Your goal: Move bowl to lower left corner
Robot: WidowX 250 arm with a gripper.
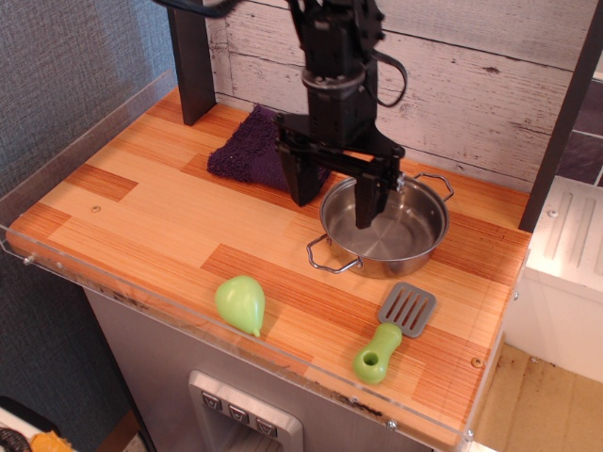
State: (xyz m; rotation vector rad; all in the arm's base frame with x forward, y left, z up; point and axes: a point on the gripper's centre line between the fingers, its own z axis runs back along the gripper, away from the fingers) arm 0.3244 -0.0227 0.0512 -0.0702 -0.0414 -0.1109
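The bowl [396,235], a shallow shiny steel pot with two wire loop handles, sits right of centre on the striped wooden countertop [170,226]. My black gripper [335,207] hangs open over the bowl's left rim. One finger [303,184] is outside the rim on the left and the other finger [368,202] is over the bowl's inside. Nothing is held between them. The lower left corner [38,235] of the countertop, edged by a clear plastic rim, lies far to the left with a small screw nearby.
A purple folded cloth [250,151] lies at the back, partly behind the gripper. A green pear-shaped toy [241,303] and a green-handled grey spatula [396,330] lie near the front edge. A dark post [193,61] stands at the back left.
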